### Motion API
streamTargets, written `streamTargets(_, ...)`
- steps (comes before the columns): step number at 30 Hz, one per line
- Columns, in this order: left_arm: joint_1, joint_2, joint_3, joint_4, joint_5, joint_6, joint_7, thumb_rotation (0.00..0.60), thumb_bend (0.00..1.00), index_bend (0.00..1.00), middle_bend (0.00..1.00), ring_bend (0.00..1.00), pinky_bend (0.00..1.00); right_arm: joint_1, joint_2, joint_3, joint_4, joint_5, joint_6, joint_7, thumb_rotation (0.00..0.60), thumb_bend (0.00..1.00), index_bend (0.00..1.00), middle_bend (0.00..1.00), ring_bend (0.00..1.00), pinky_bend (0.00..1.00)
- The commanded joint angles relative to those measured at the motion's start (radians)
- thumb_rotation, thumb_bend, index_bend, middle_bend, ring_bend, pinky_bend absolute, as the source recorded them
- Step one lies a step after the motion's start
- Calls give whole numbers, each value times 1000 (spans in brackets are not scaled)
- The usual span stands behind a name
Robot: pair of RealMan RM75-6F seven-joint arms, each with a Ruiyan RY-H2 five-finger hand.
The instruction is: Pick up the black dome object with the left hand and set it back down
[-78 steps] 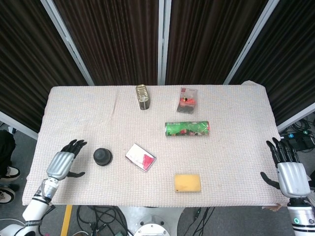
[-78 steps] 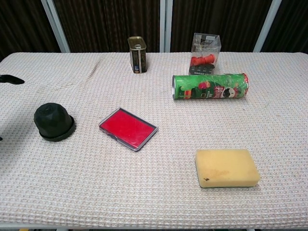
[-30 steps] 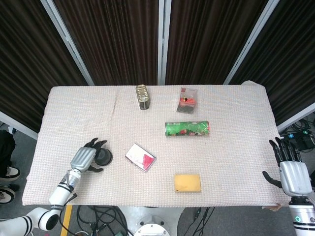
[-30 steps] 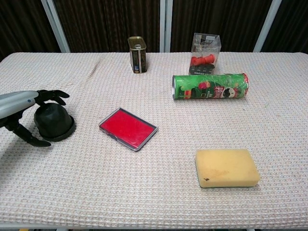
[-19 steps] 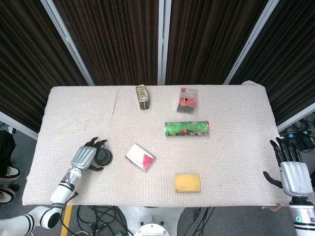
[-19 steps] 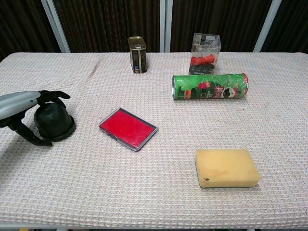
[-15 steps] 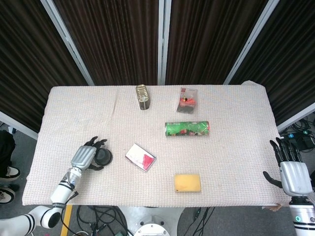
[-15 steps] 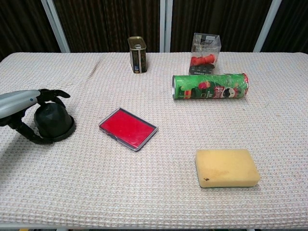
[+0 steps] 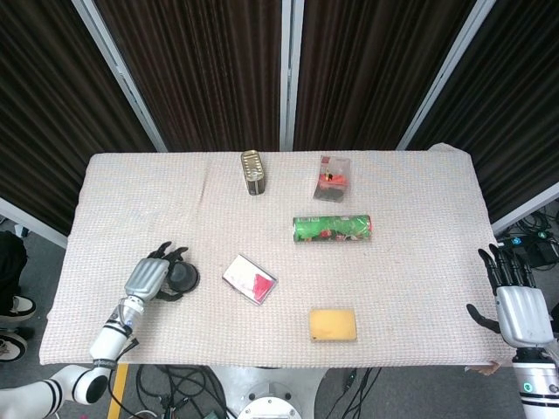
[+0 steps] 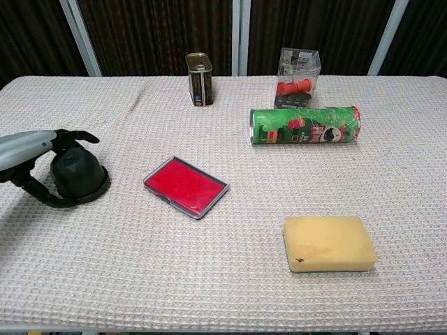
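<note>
At lower left, the left hand (image 10: 31,157) curls around the dome (image 10: 78,174); the right hand (image 9: 515,301) stays spread at lower right.

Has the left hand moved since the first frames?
Yes. The left hand has come in rightward to the black dome, closer to the red case, its fingers now curled round the dome.

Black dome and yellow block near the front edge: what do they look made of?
The dome looks like matte black rubber or plastic: dull, faceted top, no glare, with a flat rim at its base. The block looks like a foam sponge: pale yellow, soft rounded edges, fine pitted surface, a darker layer along its underside. Neither material is certain from the look alone.
</note>
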Motion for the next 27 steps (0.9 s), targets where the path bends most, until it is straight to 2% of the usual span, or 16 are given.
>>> streamTargets(1,-2,0,0,1,0,-3,-2,600,133,119,261,12,205,-1,1,0,0,1,1,0,600,99,0,0,0,0)
streamTargets(14,-10,-3,-4,-2,2,3,-3,600,158,132,318,12,205,1,0,1,4,6,-5,4,600,99,0,0,0,0)
streamTargets(27,0,-9,-9,3,14,34,-57,600,258,315,415,73,207,3,-3,1,12,16,-16,7,600,99,0,0,0,0)
